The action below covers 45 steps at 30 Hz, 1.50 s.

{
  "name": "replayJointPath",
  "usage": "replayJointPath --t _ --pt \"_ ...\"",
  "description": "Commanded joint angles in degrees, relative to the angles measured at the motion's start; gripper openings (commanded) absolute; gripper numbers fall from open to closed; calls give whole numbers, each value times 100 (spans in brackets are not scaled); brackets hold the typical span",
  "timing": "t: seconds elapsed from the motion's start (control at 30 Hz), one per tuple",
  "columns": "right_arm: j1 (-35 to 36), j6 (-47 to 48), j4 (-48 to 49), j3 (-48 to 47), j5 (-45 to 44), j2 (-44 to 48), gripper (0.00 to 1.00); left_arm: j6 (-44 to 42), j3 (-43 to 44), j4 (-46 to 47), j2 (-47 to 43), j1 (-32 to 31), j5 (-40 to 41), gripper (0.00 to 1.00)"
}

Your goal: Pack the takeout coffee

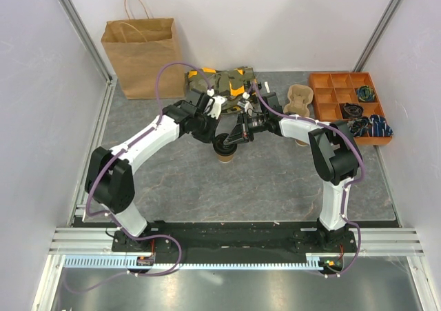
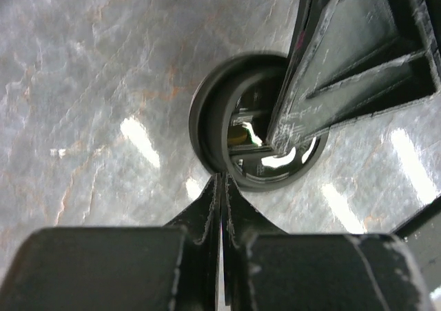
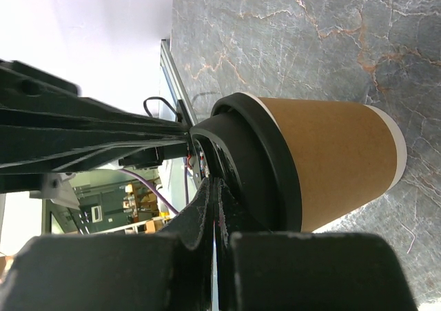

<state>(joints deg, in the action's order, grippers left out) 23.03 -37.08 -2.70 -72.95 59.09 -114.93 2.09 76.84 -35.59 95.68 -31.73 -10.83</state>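
The takeout coffee [image 1: 225,148] stands upright on the table's middle: a brown kraft cup [image 3: 331,156] with a black lid [image 3: 256,166]. Both grippers meet at its top. My left gripper [image 1: 218,137] comes from the left; in its wrist view the jaws [image 2: 222,176] are shut, tips touching the lid's [image 2: 213,118] near rim. My right gripper [image 1: 234,137] comes from the right, its jaws [image 3: 217,185] shut with tips against the lid's top edge. Its fingers [image 2: 358,56] lie across the lid. The left gripper shows as a dark bar [image 3: 83,128] beyond the lid.
A tall brown paper bag [image 1: 142,57] stands open at the back left. A camouflage cloth [image 1: 220,82] lies behind the cup. A pulp carrier tray [image 1: 298,102] and an orange compartment tray [image 1: 324,83] with small items sit at the back right.
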Motion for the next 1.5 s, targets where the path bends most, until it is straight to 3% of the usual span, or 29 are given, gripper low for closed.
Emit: replayJointPath --t 0.0,0.3,0.6,0.77,0.97,1.17,1.33,1.47 --pt "-26 658 -591 246 -1514 -530 0 -182 770 -518 -120 9 107 4" --pt "-26 649 -618 237 -1514 -547 0 -200 1352 -580 161 -44 213 7" --pt "-26 641 -618 237 -1506 -609 0 -200 -61 -18 741 -150 2 6" --pt "-26 676 -653 255 -1523 -600 0 -200 -415 88 707 -80 108 3" --pt "-17 676 -670 193 -1523 -635 0 -200 85 -53 356 -27 20 4" --pt "-17 676 -670 220 -1523 -600 0 -165 1218 -404 206 -44 -24 4" --pt "-17 685 -670 220 -1506 -609 0 -121 1290 -396 389 -79 -86 4" --pt "-18 667 -670 202 -1497 -635 0 -51 809 -212 627 -106 -139 4"
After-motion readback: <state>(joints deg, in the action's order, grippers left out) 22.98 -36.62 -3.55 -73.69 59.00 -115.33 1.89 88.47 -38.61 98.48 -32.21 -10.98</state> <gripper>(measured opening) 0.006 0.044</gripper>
